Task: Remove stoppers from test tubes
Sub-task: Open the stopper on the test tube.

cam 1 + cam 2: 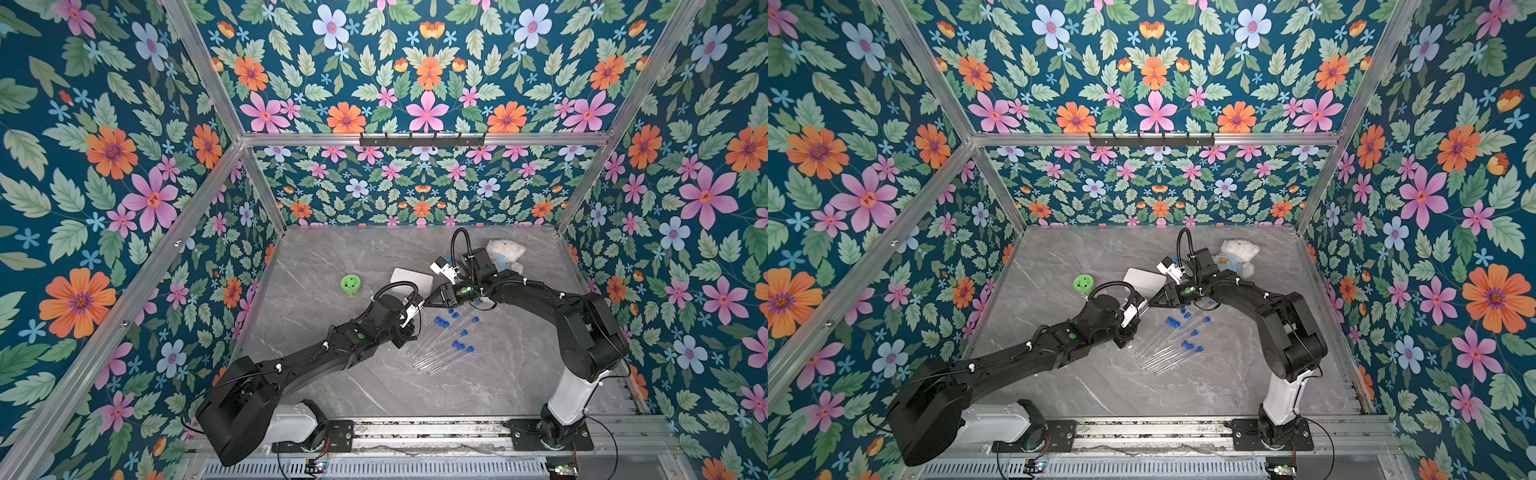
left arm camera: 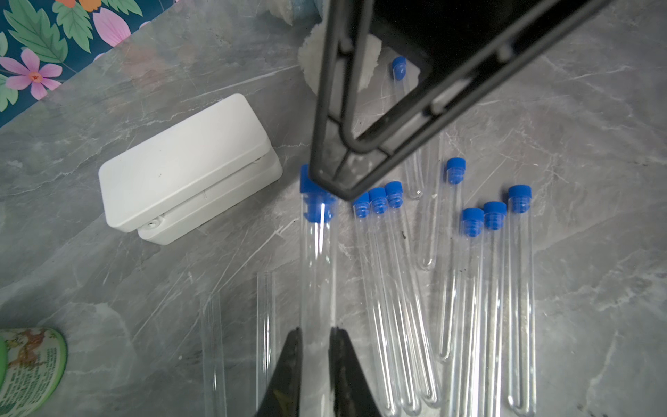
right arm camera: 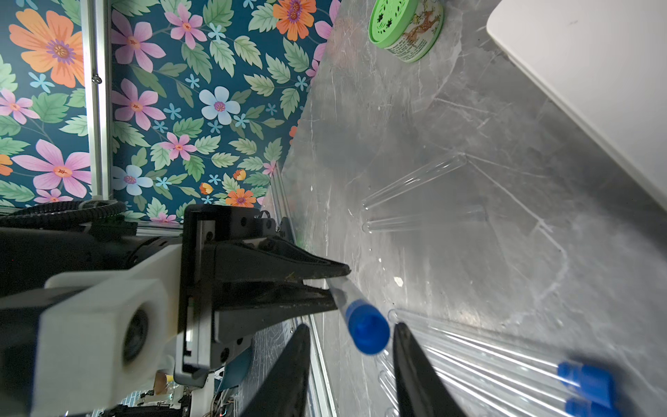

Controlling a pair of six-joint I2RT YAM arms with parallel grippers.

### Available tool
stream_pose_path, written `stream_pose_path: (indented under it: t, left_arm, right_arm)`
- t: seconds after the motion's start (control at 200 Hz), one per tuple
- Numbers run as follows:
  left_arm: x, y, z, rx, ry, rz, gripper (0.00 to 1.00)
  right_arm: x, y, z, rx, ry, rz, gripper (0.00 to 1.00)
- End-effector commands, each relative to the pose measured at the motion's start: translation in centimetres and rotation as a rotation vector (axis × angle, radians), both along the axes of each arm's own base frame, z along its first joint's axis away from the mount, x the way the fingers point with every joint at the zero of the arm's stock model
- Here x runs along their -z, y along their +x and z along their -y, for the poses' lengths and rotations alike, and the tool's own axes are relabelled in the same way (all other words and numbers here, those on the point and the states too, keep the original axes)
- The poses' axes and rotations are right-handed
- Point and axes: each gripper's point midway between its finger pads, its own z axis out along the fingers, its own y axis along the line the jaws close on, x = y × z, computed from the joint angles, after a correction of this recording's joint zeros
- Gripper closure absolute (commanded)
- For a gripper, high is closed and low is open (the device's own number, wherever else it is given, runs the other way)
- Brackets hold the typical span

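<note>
Field notes: early in the job, by my reckoning.

- Left claw (image 2: pixel 315 330): clamped tight on the lower body of one test tube (image 2: pixel 317 270). It looks to be held up off the worktop (image 2: pixel 144 307), mouth end toward the other arm.
- Right claw (image 3: pixel 352 325): jaws apart, straddling that tube's blue stopper (image 3: pixel 366 332). One finger sits close against the plug and a gap shows on the other side, so there is no grip on it. The plug is seated in the mouth.
- Done: two bare tubes (image 3: pixel 415 180) lie side by side on the worktop, mouths open, near the white box (image 2: pixel 184 159). I can't make out where their plugs went.
- Left to do: the stoppered tubes (image 2: pixel 494 289) lie roughly parallel just beside the held one. I count about eight with blue heads in. One further tube has its mouth hidden behind the right claw, so I cannot tell about that one.
- Green-lidded tub (image 3: pixel 404 29) and plush toy (image 1: pixel 505 253) stand well apart from the work.

Judgement: two tubes cleared, a third set up for pulling, and most of the job ahead.
</note>
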Motion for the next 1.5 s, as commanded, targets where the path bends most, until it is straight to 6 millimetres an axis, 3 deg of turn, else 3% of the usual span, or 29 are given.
stream_pose_path:
  t: [0.0,1.11,1.495]
  left_arm:
    - [-0.76,0.2,0.46,0.014,-0.02,0.024,1.0]
    - [-0.53,-0.18,0.6,0.034,-0.015,0.024,1.0]
    - [-0.41,-0.19,0.45,0.027,-0.006,0.025,1.0]
  right_arm:
    - [-0.6,0.04,-0.36,-0.018,0.029,0.016,0.62]
    - [-0.22,-0.06,-0.71,-0.028,0.029,0.002,0.75]
    - [-0.27,0.0,-0.58,-0.019,0.016,0.011,0.86]
